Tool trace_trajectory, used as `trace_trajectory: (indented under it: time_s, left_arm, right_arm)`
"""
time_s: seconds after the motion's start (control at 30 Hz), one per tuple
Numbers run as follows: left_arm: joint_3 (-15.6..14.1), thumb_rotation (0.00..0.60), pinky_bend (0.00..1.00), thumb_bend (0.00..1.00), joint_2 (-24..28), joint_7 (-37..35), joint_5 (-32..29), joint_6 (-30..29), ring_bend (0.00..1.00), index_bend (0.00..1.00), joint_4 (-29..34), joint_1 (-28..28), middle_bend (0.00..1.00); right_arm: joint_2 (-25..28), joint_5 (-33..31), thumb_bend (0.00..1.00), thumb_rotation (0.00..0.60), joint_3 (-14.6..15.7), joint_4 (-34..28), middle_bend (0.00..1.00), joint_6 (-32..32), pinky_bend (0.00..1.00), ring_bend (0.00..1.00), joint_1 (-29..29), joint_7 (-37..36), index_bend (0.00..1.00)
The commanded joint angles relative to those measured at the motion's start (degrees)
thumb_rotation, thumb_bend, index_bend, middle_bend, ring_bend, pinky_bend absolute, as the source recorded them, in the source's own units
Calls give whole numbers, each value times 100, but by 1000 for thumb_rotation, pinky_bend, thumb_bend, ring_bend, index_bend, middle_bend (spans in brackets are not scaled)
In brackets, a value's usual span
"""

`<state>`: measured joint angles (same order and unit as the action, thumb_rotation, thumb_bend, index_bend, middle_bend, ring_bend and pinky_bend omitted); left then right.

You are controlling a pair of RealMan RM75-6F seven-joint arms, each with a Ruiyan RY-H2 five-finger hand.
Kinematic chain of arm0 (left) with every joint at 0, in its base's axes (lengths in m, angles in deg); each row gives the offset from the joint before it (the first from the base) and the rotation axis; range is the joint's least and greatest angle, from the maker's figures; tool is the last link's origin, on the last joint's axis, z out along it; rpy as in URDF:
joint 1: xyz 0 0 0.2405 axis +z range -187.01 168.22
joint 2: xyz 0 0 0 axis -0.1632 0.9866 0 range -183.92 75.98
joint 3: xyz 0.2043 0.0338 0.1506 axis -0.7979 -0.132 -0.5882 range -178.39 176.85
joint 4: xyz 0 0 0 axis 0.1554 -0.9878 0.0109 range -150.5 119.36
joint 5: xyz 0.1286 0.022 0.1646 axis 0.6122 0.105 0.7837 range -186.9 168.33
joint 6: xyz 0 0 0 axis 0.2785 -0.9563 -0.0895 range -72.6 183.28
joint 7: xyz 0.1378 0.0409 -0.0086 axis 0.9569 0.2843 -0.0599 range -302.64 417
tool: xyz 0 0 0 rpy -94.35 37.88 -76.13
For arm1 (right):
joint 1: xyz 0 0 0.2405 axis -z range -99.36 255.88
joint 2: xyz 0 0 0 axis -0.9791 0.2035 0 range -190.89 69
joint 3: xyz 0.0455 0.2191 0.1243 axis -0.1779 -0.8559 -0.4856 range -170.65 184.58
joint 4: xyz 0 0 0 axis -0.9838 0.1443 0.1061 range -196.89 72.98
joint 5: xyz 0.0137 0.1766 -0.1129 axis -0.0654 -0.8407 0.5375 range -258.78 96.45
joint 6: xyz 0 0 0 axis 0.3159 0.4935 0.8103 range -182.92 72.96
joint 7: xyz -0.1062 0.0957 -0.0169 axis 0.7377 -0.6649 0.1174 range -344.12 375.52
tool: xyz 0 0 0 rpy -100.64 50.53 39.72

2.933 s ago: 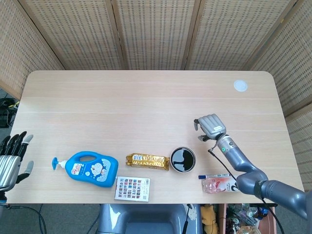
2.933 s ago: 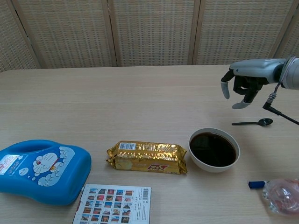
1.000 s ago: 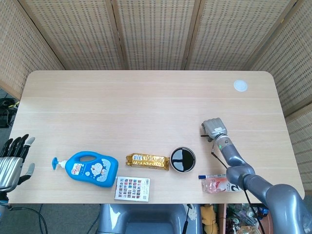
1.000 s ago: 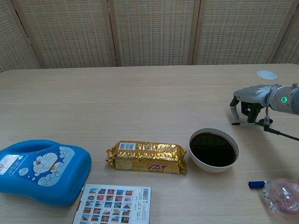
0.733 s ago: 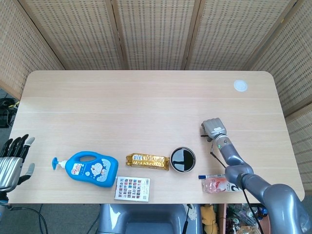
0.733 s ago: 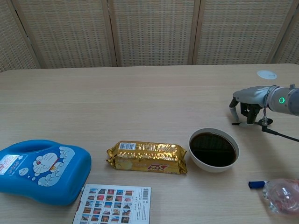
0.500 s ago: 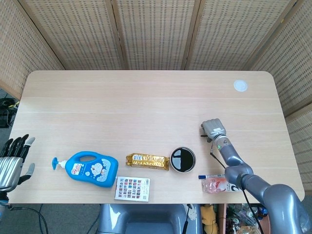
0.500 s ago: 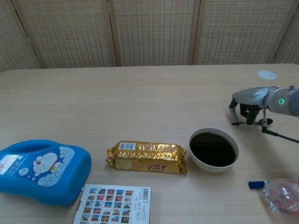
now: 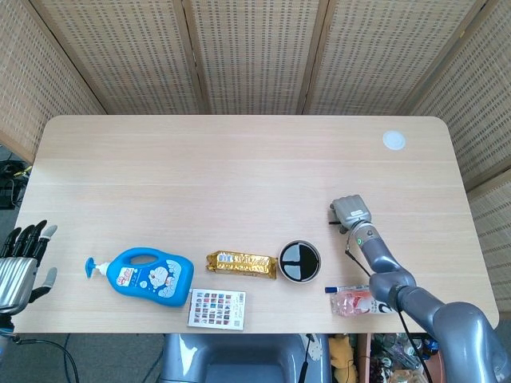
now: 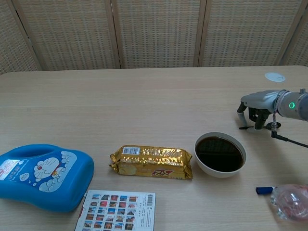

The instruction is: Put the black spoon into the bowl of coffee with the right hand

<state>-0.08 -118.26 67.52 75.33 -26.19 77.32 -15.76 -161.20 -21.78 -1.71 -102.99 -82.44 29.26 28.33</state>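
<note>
- Right hand [image 10: 256,107] low over the table [image 9: 239,167], palm down, fingers curled downward with tips at the tabletop, to the right of and behind the bowl of coffee [image 10: 220,154].
- Black spoon [image 10: 246,128] under this hand, a thin dark piece of handle visible at the left fingertips and its bowl end right of the fingers in the chest view; cannot tell whether pinched or only touched, so hold not clear.
- Right forearm stretching from the hand toward the lower right edge, green light on the wrist.
- Left hand [image 9: 17,263] at the far left edge of the head view, off the table, fingers apart and pointing up, holding nothing.
- Bowl of coffee white, upright, filled with dark liquid, no spoon inside; well apart from the right hand.
- Gold snack packet [image 10: 151,162] lying flat just left of the bowl, not touching.
- Blue soap bottle [image 10: 42,175] lying on its side at the left, pump toward the table's left edge.
- Printed card box [image 10: 118,209] flat near the front edge, between bottle and packet.
- Pink plastic bottle [image 10: 289,201] with a blue-capped pen [image 10: 264,190] at the front right.
- Small white disc [image 9: 393,140] near the far right corner.
</note>
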Motion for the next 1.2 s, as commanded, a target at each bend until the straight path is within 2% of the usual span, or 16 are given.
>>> trace_trajectory:
  time_s: [0.03, 0.57, 0.97, 1.2]
  left_arm:
    - [3, 600, 0, 463, -2, 6, 4, 4, 0, 0, 5, -7, 0]
    - [-13, 600, 0, 463, -6, -11, -1, -14, 0, 0, -9, 16, 0]
    - [-19, 600, 0, 462, -38, -86, -14, -1, 0, 0, -93, 26, 0]
    - [-13, 600, 0, 463, -44, -109, -16, 8, 0, 0, -120, 19, 0]
  right_arm:
    - [5, 6, 496, 600, 4, 5, 951, 1, 1000, 962, 9, -3, 567]
    - [-21, -12, 499, 600, -4, -13, 951, 7, 1000, 962, 21, 34, 583]
    - [-4, -71, 614, 600, -44, -83, 951, 27, 1000, 962, 6, 43, 654]
    - [244, -72, 637, 600, -197, -446, 951, -83, 1000, 962, 29, -186, 672]
